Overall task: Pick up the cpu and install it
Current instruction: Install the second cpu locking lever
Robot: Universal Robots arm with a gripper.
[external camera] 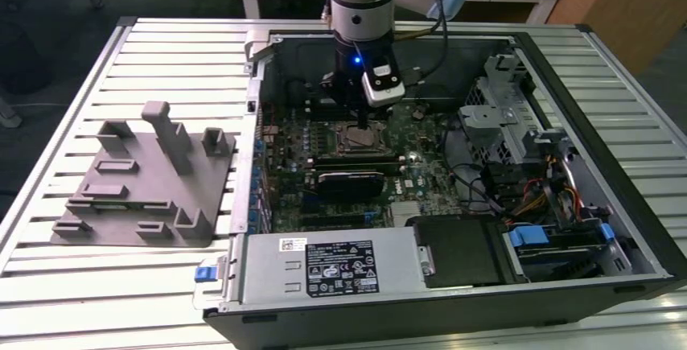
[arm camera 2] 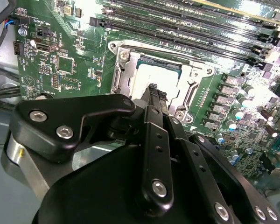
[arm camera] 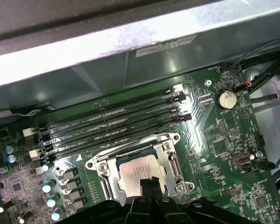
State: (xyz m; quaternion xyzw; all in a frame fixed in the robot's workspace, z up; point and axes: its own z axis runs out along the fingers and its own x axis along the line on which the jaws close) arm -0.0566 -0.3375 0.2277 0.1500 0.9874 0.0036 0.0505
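The cpu, a small square chip with a silvery top, lies flat inside the metal-framed socket on the green motherboard. It also shows in the second wrist view as the cpu within the socket frame. My gripper stands straight above it, its two black fingers pressed together with the tips at the chip's top. The same gripper points down at the chip's near edge. In the exterior view my gripper reaches down into the open computer case over the socket.
Memory slots run beside the socket. A black heatsink block sits on the board towards the case's front. Drive cage, cables and power supply crowd the case. A grey fixture stands on the slatted table at the exterior view's left.
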